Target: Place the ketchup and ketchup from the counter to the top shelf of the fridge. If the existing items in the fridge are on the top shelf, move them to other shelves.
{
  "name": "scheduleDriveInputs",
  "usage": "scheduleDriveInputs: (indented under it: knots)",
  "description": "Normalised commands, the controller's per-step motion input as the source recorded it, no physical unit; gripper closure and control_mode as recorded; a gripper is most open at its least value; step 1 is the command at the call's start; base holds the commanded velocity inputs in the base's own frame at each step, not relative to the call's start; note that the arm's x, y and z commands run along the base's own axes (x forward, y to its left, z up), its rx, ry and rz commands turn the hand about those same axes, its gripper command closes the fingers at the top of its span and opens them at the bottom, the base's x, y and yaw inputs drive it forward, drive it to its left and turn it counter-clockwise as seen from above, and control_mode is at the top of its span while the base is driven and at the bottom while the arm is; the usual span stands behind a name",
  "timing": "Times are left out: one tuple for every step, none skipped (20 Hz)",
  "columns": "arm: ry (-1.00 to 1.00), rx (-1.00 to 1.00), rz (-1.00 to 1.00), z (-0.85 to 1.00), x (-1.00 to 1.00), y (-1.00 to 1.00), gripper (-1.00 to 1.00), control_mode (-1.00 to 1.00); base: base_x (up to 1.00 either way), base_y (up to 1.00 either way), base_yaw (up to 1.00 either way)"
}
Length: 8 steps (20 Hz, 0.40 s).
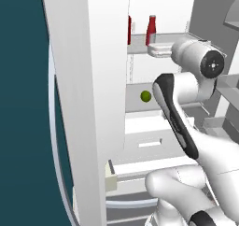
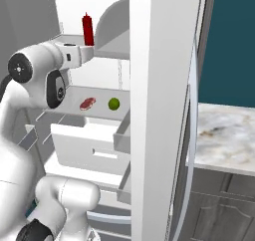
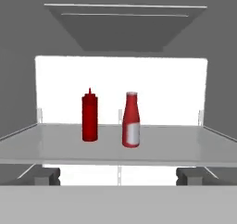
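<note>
Top shelf [image 3: 185,149], two ketchup bottles [image 3: 131,120] upright, beyond spread fingers [image 3: 118,176]

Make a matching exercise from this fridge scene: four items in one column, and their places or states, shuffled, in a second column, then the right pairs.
Things:
1. plain red bottle with a pointed cap
2. red bottle with a white label
3. small round yellow-green fruit
4. two-finger gripper

Places or states:
A. on the pale grey shelf below the top one, beside a dark-red speckled lump
B. open, holding nothing, facing the top shelf
C. upright on the top shelf, left in the hand view
D. upright on the top shelf, right in the hand view

Pairs: 1-C, 2-D, 3-A, 4-B
</note>
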Motion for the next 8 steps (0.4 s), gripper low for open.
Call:
scheduleDriveInputs:
  knots:
    - [0.0, 0.04, 0.0, 0.0, -1.0, -0.32, -1.0, -1.0, 0.0, 0.0, 0.0]
    - [0.0, 0.04, 0.0, 0.01, -1.0, -0.3, -1.0, -1.0, 0.0, 0.0, 0.0]
    - [0.0, 0.03, 0.0, 0.01, -1.0, -0.24, -1.0, -1.0, 0.0, 0.0, 0.0]
    - [0.0, 0.03, 0.0, 0.01, -1.0, -0.22, -1.0, -1.0, 0.0, 0.0, 0.0]
    - [0.0, 0.02, 0.0, 0.0, -1.0, -0.15, -1.0, -1.0, 0.0, 0.0, 0.0]
    - [0.0, 0.01, 0.0, 0.0, -1.0, -0.11, -1.0, -1.0, 0.0, 0.0, 0.0]
    - [0.0, 0.0, 0.0, 0.0, -1.0, -0.06, -1.0, -1.0, 0.0, 0.0, 0.0]
    - [-0.01, 0.0, 0.0, 0.0, -1.0, -0.06, -1.0, -1.0, 0.0, 0.0, 0.0]
